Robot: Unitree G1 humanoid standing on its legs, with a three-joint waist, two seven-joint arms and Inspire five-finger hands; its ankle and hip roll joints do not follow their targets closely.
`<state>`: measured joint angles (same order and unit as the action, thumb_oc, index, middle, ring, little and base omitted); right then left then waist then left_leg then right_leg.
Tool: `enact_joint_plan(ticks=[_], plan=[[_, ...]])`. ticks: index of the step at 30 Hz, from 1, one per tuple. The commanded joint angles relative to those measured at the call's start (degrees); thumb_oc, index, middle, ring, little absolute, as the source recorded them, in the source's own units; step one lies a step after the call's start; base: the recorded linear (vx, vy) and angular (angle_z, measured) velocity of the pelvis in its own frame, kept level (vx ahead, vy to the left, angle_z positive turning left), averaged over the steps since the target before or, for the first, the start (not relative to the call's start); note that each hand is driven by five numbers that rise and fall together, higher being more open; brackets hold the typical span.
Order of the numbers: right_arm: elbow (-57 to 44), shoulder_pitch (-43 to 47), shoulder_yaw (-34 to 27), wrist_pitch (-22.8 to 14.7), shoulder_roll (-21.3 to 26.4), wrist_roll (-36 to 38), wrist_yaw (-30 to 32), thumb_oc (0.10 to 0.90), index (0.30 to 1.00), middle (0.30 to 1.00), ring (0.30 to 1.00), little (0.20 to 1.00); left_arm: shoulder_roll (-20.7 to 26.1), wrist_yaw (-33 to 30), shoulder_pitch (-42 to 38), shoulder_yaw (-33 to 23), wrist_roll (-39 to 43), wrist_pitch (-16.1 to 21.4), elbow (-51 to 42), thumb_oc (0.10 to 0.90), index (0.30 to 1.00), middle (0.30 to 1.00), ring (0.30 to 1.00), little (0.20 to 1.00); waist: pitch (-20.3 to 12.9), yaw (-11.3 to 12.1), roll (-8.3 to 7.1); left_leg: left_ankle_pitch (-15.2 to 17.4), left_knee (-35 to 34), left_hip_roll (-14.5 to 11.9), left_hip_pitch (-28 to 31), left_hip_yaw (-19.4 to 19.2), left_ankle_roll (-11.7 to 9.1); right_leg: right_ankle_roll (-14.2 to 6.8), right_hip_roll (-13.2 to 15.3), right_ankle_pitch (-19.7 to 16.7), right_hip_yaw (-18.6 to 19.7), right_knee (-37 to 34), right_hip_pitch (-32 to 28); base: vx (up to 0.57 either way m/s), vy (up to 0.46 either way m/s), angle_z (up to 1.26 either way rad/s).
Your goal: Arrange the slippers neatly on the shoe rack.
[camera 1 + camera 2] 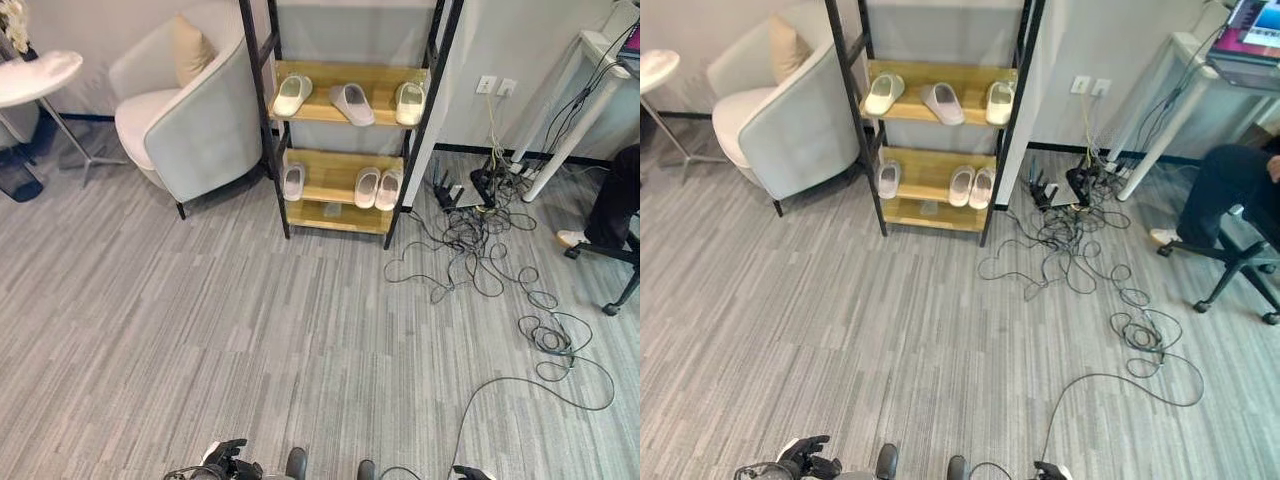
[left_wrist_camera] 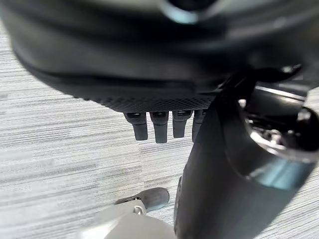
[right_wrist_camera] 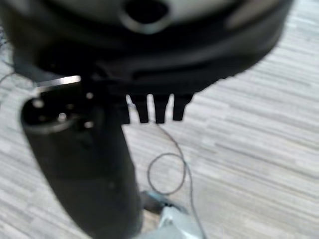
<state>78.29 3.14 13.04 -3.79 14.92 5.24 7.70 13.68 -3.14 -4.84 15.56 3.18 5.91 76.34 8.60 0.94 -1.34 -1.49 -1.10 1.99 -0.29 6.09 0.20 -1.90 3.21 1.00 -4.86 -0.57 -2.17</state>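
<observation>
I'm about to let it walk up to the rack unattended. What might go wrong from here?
Loose cables sprawl over the floor right of the shoe rack, so a drifting step may snag. The upper shelf's middle slipper lies angled and could get knocked off. Both the left hand and right hand hang empty.

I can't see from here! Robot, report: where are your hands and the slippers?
Left hand and right hand open, low, holding nothing. Six slippers sit on the shoe rack ahead. Loose cables lie right of it.
</observation>
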Motion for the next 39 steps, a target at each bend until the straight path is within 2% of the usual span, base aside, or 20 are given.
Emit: enact_joint_plan(ticks=[1,4,5,6,9,12,13,17,18,20,23,24,25,27,28,31,33,34,36,39], plan=[[-0.98,0.44,1.8,-0.21,2.22,-0.63,0.58,0.8,0.9,0.9,0.9,0.9,0.4,-0.19,-0.73,0.47,-1.94,0.42,1.13,0.8,0.9,0.9,0.9,0.9,-2.09,1.91,-1.57,7.84,6.91,2.56,-3.98,1.15,2.02,-3.4,0.98,4.99,2.73,12.15,2.73,0.09,0.207,-0.28],[-2.31,1.52,2.83,-0.38,1.96,-0.98,0.19,0.8,0.9,0.9,0.9,0.9,1.08,0.06,-0.61,0.64,-2.57,0.33,1.09,0.8,0.9,0.9,0.9,0.9,-0.94,2.12,-0.66,8.74,7.72,2.82,-2.92,1.12,3.81,-4.32,2.06,0.52,2.36,22.17,8.02,0.08,0.168,-0.17],[-2.31,1.52,2.83,-0.38,1.97,-0.98,0.19,0.8,0.9,0.9,0.9,0.9,1.07,0.06,-0.61,0.63,-2.57,0.32,1.09,0.8,0.9,0.9,0.9,0.9,-0.95,2.14,-0.67,8.75,7.74,2.84,-2.95,1.09,3.82,-4.33,2.08,0.56,2.4,22.26,8.09,0.23,0.188,-0.07],[-2.47,1.69,3.14,-0.53,1.93,-1.07,0.13,0.8,0.9,0.9,0.9,0.9,1.34,0.19,-0.58,0.92,-3.05,0.33,1.33,0.8,0.9,0.9,0.9,0.9,-1.27,1.7,-0.36,9.25,6.95,2.97,-1.06,2.13,4.16,-3.63,0.58,1.32,2.48,22.98,9.94,0.25,0.111,-0.14],[-2.66,1.8,3.54,-0.66,1.99,-0.95,0.05,0.8,0.9,0.9,0.9,0.9,1.51,0.23,-0.53,1.02,-3.23,0.41,1.41,0.8,0.9,0.9,0.9,0.9,-1.29,0.9,-0.45,9.82,5.31,3.16,1.7,3.26,4.24,-3.08,-2.31,2.64,3.24,20.55,11.52,0.22,0.049,0.06],[-2.83,1.77,4.32,-0.74,2.18,-1.13,-0.02,0.8,0.9,0.9,0.9,0.9,1.37,0.53,-0.37,1.01,-3.34,0.52,1.57,0.8,0.9,0.9,0.9,0.9,-1.24,-0.43,-1.16,11.06,3.23,4.11,5.46,5.07,4.02,-2.56,-5.23,0.6,1.97,12.12,14.08,0.33,0.003,0.2],[-2.9,1.37,4.25,-0.6,2.38,-1.3,-0.13,0.8,0.9,0.9,0.9,0.9,1.23,0.85,-0.65,1.26,-3.79,0.79,1.56,0.8,0.9,0.9,0.9,0.9,-0.9,-1.59,-1.76,11.99,2.69,4.95,7.97,6.9,3.6,-3.15,-6.28,-1.67,1.57,7.85,15.94,0.32,-0.004,0.21],[-2.92,0.54,4.06,-0.55,2.68,-1.56,-0.19,0.8,0.9,0.9,0.9,0.9,1.07,1.13,-0.85,1.91,-5.09,1.04,1.44,0.8,0.9,0.9,0.9,0.9,-0.75,-2.74,-1.72,13.28,2.65,5.15,10.55,8.97,2.91,-2.64,-6.65,-2.36,1.53,6.23,15.24,0.27,-0.032,0.67],[-2.54,-0.19,4.22,-0.41,2.71,-1.85,-0.29,0.8,0.9,0.9,0.9,0.9,0.97,1.01,-0.69,2.21,-6.15,0.88,1.66,0.8,0.9,0.9,0.9,0.9,-1.75,-3.02,-1.35,13.64,2.98,4.21,11.87,9.45,1.72,-1.48,-7.21,-2.28,2.08,6.1,14.07,0.29,-0.063,0.66],[-2.36,-0.42,4.26,-0.32,2.92,-2.04,-0.28,0.8,0.9,0.9,0.9,0.9,0.96,1.08,-0.51,2.16,-6.19,0.77,1.66,0.8,0.9,0.9,0.9,0.9,-2.28,-2.94,-0.86,13.42,3.57,3.33,12.19,9.43,0.97,-1.19,-7.34,-2.07,1.78,6.07,13.49,0.24,-0.054,0.58],[-2.53,-0.25,4.09,-0.61,2.99,-1.19,-0.31,0.8,0.9,0.9,0.9,0.9,0.78,1.11,-0.81,2.28,-5.48,0.95,0.94,0.8,0.9,0.9,0.9,0.9,-1.89,-2.64,-0.69,9.59,13.77,2.32,7.54,7.41,-2.36,-0.37,-6.66,-0.74,2.07,6.1,10.86,0.21,-0.027,0.36],[-2.47,0.62,4.34,-0.66,3.24,-0.8,-0.08,0.8,0.9,0.9,0.9,0.9,0.51,0.98,-1.38,2.47,-4.75,0.9,0.4,0.8,0.9,0.9,0.9,0.9,-0.74,-1.84,-1.41,7.95,21.4,1.67,2.27,4.12,-2.23,0.52,-5.74,0.28,2.01,6.0,9.0,0.1,0.005,0.22],[-2.46,0.65,4.33,-0.67,3.24,-0.8,-0.08,0.8,0.9,0.9,0.9,0.9,0.5,0.98,-1.4,2.47,-4.74,0.89,0.4,0.8,0.9,0.9,0.9,0.9,-0.72,-1.74,-1.32,8.16,21.75,1.61,2.11,4.02,-2.22,0.52,-5.84,0.3,2.08,6.06,9.06,0.12,-0.006,0.08],[-2.32,1.1,4.64,-0.64,3.49,-0.67,-0.04,0.8,0.9,0.9,0.9,0.9,0.4,0.77,-1.43,2.54,-4.31,0.73,0.12,0.8,0.9,0.9,0.9,0.9,-0.46,-0.99,-1.89,8.28,24.4,0.39,-0.48,0.95,-1.24,1.46,-5.39,1.79,1.92,6.34,7.49,0.21,-0.006,-0.24],[-2.37,1.16,4.72,-0.7,3.63,-0.26,0.0,0.8,0.9,0.9,0.9,0.9,0.18,0.89,-1.43,2.84,-4.11,0.64,0.16,0.8,0.9,0.9,0.9,0.9,-0.57,-0.35,-2.45,10.0,22.68,0.28,-2.75,-0.4,-0.16,1.57,-4.73,3.29,1.98,6.15,5.78,0.22,0.007,-0.19],[-2.41,1.09,4.68,-0.75,3.65,-0.14,-0.06,0.8,0.9,0.9,0.9,0.9,0.0,1.07,-1.44,3.07,-4.06,0.5,0.28,0.8,0.9,0.9,0.9,0.9,-0.58,0.12,-2.55,11.42,19.38,0.92,-4.53,-0.75,0.2,1.42,-4.48,4.34,2.25,5.68,4.45,0.23,0.048,-0.02],[-2.45,0.73,4.52,-0.91,3.79,-0.38,0.14,0.8,0.9,0.9,0.9,0.9,-0.08,1.46,-1.34,3.23,-4.02,0.46,0.48,0.8,0.9,0.9,0.9,0.9,-0.29,0.65,-1.97,6.39,13.1,1.73,-8.95,-1.25,-0.53,1.35,-5.19,5.78,2.75,4.36,1.86,0.26,0.099,0.11],[-2.46,0.72,4.52,-0.9,3.79,-0.39,0.14,0.8,0.9,0.9,0.9,0.9,-0.08,1.46,-1.33,3.24,-4.02,0.46,0.48,0.8,0.9,0.9,0.9,0.9,-0.15,0.71,-2.03,6.36,12.93,1.77,-8.69,-1.31,-0.52,1.34,-5.13,5.85,2.81,4.37,1.69,0.16,0.068,0.17],[-2.48,0.59,4.23,-0.94,3.71,-0.12,0.3,0.8,0.9,0.9,0.9,0.9,0.09,1.48,-1.21,3.1,-3.77,0.76,0.26,0.8,0.9,0.9,0.9,0.9,0.19,1.88,-1.21,0.61,9.05,2.62,-13.2,-1.95,-1.34,1.44,-6.36,7.24,4.79,3.14,-2.0,0.27,0.122,-0.03],[-2.13,-0.09,4.14,-0.67,3.43,-0.62,0.09,0.8,0.9,0.9,0.9,0.9,0.1,1.4,-0.75,2.78,-4.07,0.77,0.71,0.8,0.9,0.9,0.9,0.9,-0.27,2.29,-1.38,0.6,8.05,2.68,-12.32,-1.95,-0.97,1.01,-6.07,8.12,6.15,3.23,-3.61,0.29,0.174,-0.37]])
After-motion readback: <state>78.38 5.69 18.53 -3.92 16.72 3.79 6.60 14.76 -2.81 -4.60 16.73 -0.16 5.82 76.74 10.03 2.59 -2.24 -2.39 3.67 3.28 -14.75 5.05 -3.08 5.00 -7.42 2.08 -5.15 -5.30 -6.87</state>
